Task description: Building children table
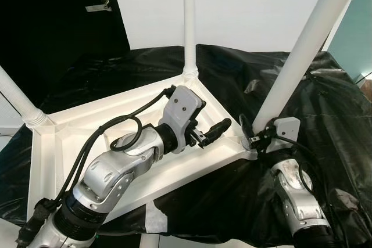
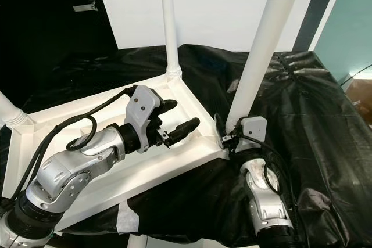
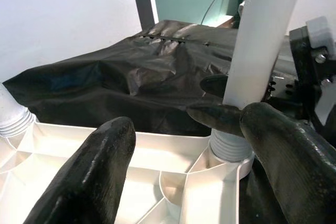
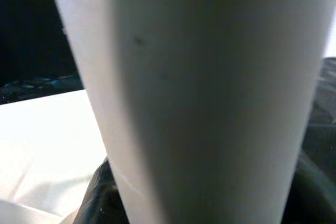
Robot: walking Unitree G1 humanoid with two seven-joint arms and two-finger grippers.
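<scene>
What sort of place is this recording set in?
Probably an indoor room set up as a work or test area, not a lived-in corner. A black sheet covers the surface under the upturned white tabletop, behind it are a bare white wall and a dark door with a handle.

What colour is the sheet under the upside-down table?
The sheet is black and glossy. The left eye view shows it best, spread beneath the white table.
</scene>
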